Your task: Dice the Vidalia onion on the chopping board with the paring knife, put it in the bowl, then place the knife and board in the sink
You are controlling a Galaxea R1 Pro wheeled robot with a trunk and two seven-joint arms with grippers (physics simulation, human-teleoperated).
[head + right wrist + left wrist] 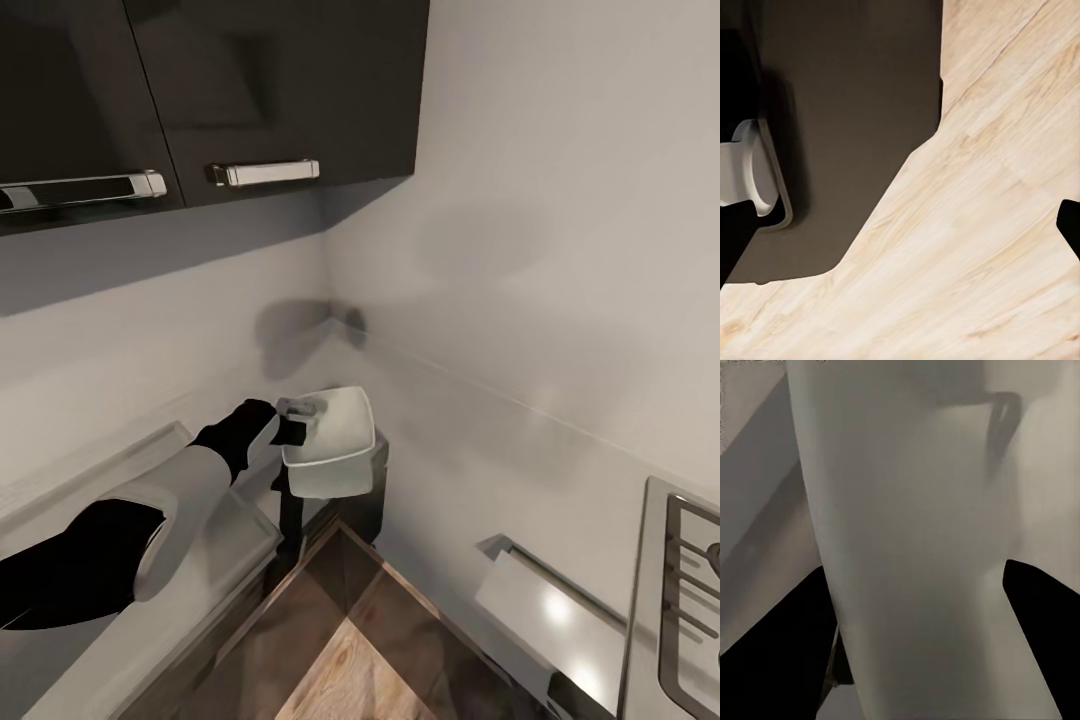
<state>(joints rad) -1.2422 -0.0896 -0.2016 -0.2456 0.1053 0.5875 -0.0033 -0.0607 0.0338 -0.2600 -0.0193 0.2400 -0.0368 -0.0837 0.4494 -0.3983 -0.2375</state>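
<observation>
- Bowl [335,445], white, squarish with flared glossy sides, hangs in the air past the grey desk [60,480] edge, near the wall corner.
- Left gripper [297,412] is clamped on the bowl's near rim; keep it level and carry slowly, I judge.
- Right gripper's opening cannot be told; pale wood floor [975,225] lies below.

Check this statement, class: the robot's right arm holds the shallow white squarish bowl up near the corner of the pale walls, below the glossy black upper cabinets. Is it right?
One detail is wrong: the left arm's tool, not the right, holds the shallow white squarish bowl near the wall corner, below the glossy black upper cabinets. The head view shows it.
</observation>
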